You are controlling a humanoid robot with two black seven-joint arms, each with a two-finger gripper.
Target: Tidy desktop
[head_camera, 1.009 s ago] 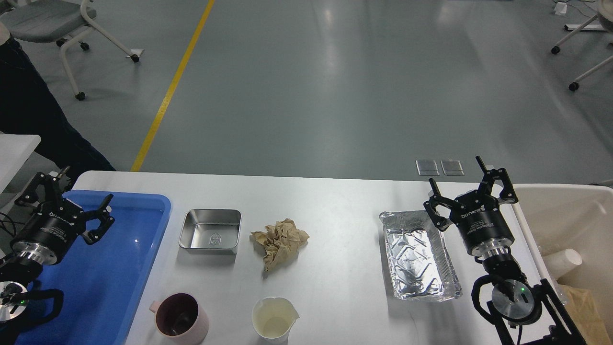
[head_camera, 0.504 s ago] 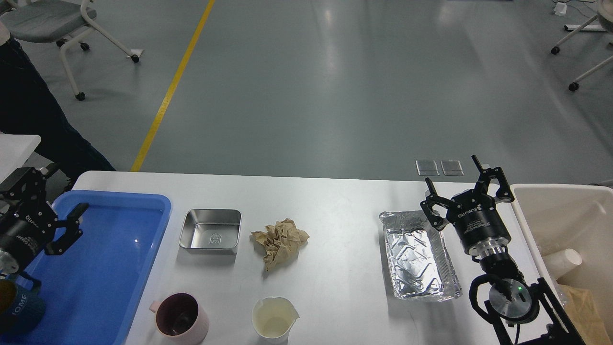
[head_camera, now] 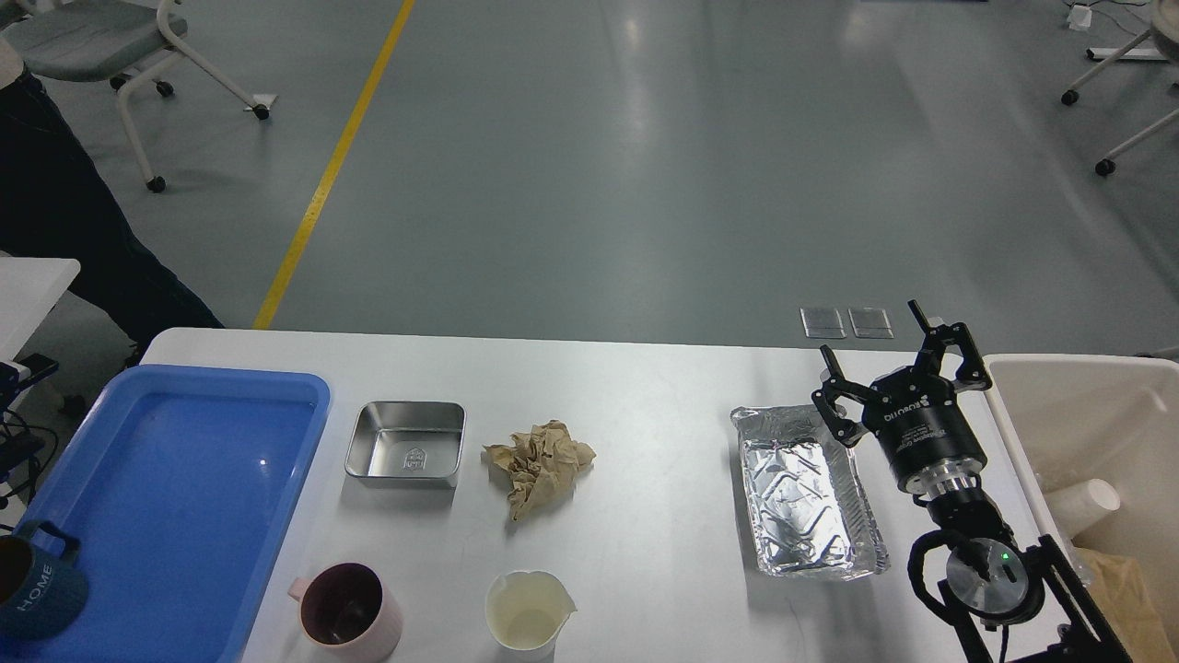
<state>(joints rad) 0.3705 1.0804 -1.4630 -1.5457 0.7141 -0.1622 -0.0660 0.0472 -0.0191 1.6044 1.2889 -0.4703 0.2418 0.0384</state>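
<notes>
Head view only: the white worktop [head_camera: 645, 433] fills the lower half, wider than anything on it. Blue tray [head_camera: 175, 488] sits on its left end, with a dark blue mug [head_camera: 37, 589] at the tray's near left corner, cut by the frame edge. Just right of the tray a steel dish [head_camera: 405, 444], then a crumpled brown paper [head_camera: 539, 465] near it, apart. At the near edge a pink mug [head_camera: 348, 610] and a cream cup [head_camera: 527, 615], both upright and apparently empty. A foil tray [head_camera: 811, 493] lies toward the right, empty. A beige bin [head_camera: 1087, 433] stands off the right end, with a white cup [head_camera: 1087, 505] and brown paper inside. Right gripper [head_camera: 889, 364] hovers over the foil tray's far right corner, fingers spread wide, holding nothing. Left gripper is partly in frame at the left edge. Judgement: loose items remain, so tidying is partway; the foil tray is the right arm's likely next pick since it is closest and the bin is just beside. To do it well, lower the gripper over the tray's right long rim, one finger inside and one outside, and pinch the rim, not the floor. Foil is thin and will crumple or slip, so squeeze gently, lift clear before swinging over the bin wall, and release only once it is fully above the opening. Mugs and dish probably belong in the blue tray, paper in the bin.
</notes>
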